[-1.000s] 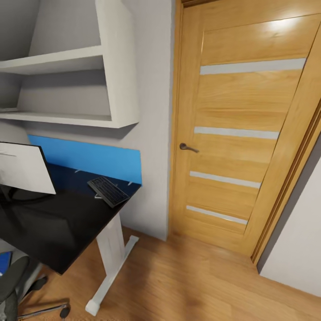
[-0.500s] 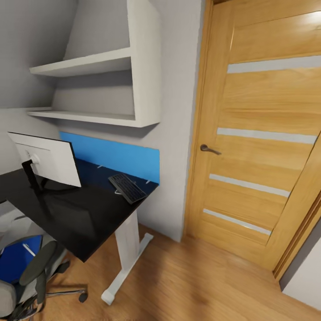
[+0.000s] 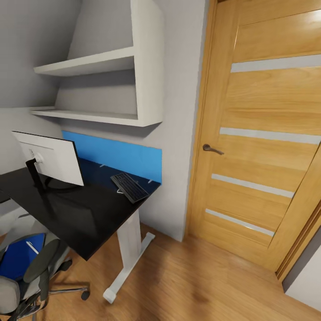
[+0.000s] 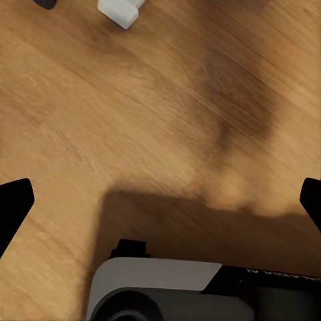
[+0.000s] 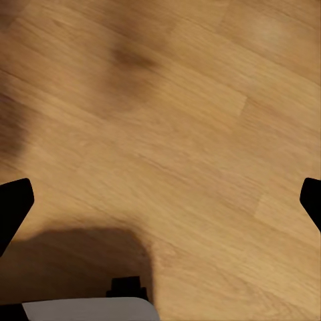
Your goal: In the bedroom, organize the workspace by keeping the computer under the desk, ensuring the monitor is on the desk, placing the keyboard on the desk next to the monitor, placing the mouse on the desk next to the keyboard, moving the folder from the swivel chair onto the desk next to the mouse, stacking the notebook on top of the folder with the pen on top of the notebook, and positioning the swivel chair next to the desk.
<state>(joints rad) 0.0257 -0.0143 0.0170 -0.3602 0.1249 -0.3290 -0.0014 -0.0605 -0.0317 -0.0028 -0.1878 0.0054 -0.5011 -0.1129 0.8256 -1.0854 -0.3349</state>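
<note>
Standing beside desk [image 3: 67, 218]: wooden door [image 3: 263, 147], wall shelves [image 3: 102, 89].

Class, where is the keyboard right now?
In the head view, the keyboard lies on the desk near its right end, by the blue back panel, right of the monitor.

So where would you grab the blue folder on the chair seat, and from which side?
Probably its front edge, coming from above and the chair's open front. The folder lies flat on the swivel chair seat with a pen resting on it; an armrest flanks one side, and the desk edge overhangs nearby.
</note>
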